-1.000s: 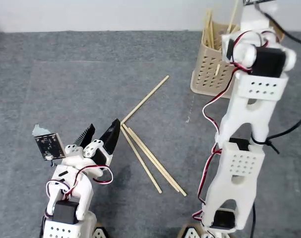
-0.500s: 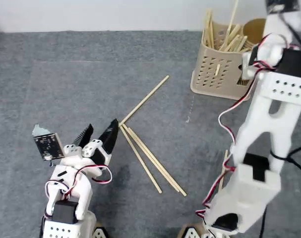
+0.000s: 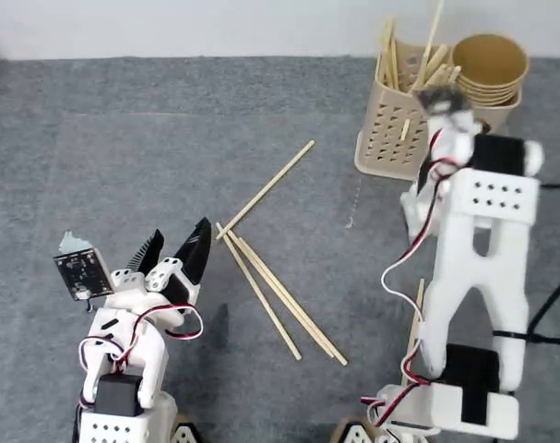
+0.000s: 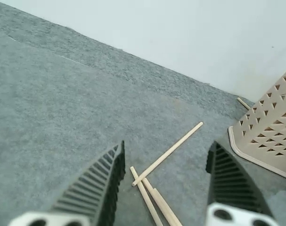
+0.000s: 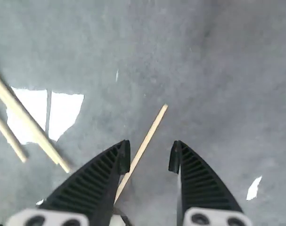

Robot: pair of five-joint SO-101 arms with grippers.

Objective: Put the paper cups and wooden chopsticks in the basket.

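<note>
Wooden chopsticks point(image 3: 281, 293) lie scattered on the grey mat point(image 3: 123, 157), well apart from the perforated beige basket point(image 3: 383, 129), which the right arm point(image 3: 487, 231) partly blocks. Stacked brown paper cups point(image 3: 490, 66) stand at the basket's right end. The right gripper point(image 5: 150, 143) is parted and empty, well above a lone chopstick point(image 5: 150, 136). The left gripper point(image 3: 181, 231) gapes wide near the pile, holding nothing.
</note>
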